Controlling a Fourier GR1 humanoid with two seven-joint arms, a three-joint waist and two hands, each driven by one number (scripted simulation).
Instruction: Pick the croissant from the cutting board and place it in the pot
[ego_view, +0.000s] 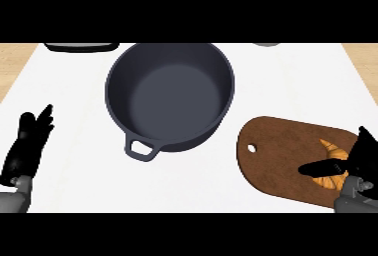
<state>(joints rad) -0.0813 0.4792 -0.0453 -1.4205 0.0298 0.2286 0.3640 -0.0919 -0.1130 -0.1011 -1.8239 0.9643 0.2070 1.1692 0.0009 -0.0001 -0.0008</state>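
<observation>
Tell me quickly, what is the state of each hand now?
Left hand: open, resting, holding nothing.
Right hand: open, over the golden-brown croissant on the brown wooden cutting board.

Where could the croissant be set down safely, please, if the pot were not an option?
Bare counter lies between the pot and the left hand, and below the pot's handle. The cutting board is bare toward its hole; its right end is crowded by the right hand and croissant.

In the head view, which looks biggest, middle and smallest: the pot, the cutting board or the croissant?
1. pot, biggest.
2. cutting board, middle.
3. croissant, smallest, though the right hand hides part of it.
</observation>
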